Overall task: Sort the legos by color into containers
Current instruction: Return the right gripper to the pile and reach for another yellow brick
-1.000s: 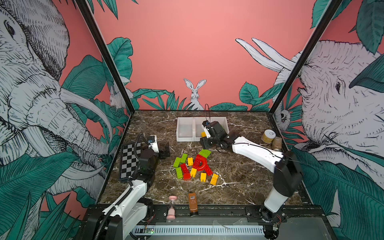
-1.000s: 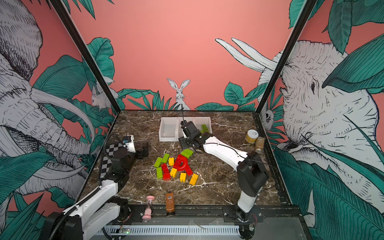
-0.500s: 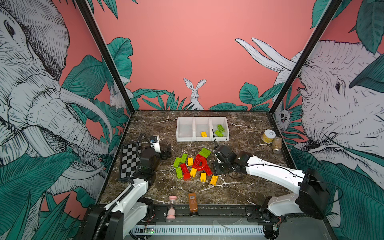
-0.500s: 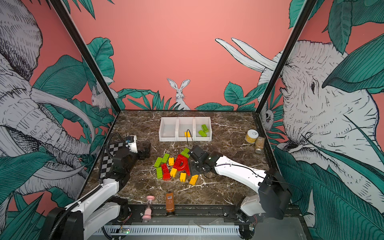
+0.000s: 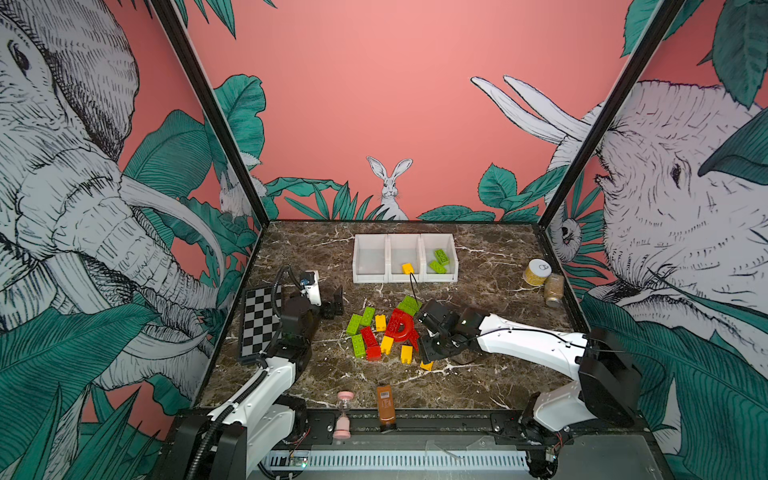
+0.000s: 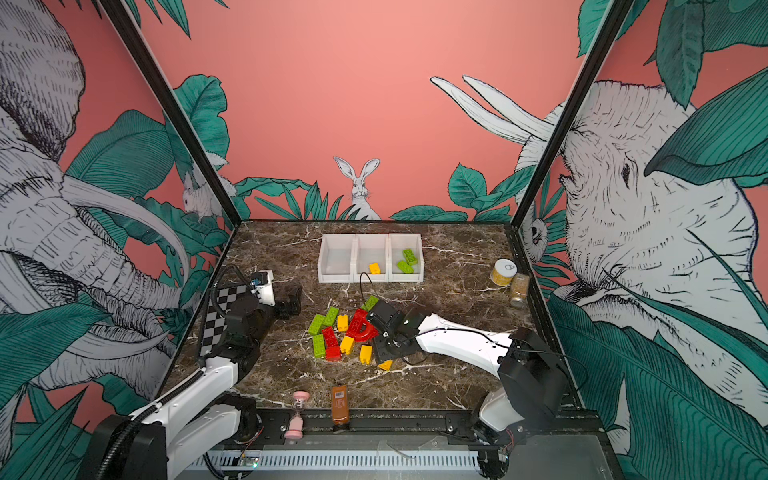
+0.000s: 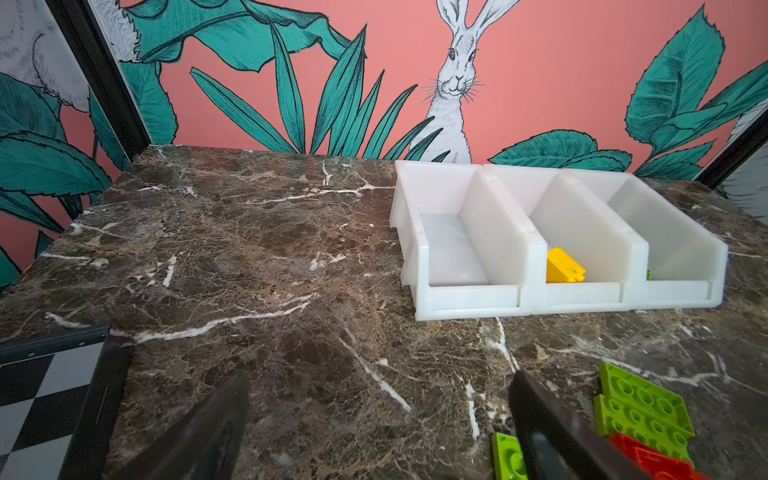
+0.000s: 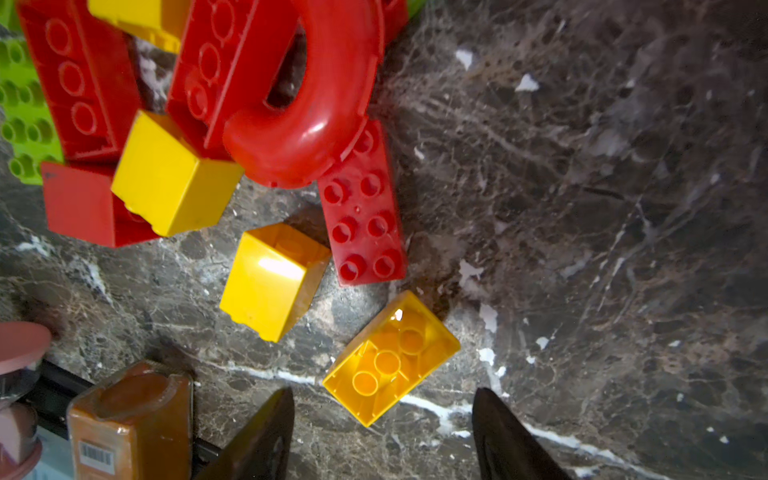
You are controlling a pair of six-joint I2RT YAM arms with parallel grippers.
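Observation:
The legos (image 5: 386, 332) lie in a loose pile of red, yellow and lime bricks mid-table, a red arch (image 8: 307, 104) among them. The containers (image 5: 405, 278) stand behind; the middle one holds a yellow brick (image 5: 407, 268), the right one two green bricks (image 5: 440, 259). My right gripper (image 5: 430, 353) hangs open, pointing down over an upturned yellow brick (image 8: 390, 359) at the pile's near right; in the right wrist view this gripper (image 8: 382, 432) is just short of it, not touching. My left gripper (image 5: 333, 303) rests open and empty left of the pile, its fingers (image 7: 224, 415) wide apart.
A checkered board (image 5: 259, 324) lies at the left edge beside the left arm. A pink hourglass (image 5: 344, 415) and a brown bottle (image 5: 385, 407) stand at the front edge. Two jars (image 5: 536, 272) sit at the back right.
The right arm has swung from the containers back to the near right of the pile and come down over the upturned yellow brick. The left arm has stayed put.

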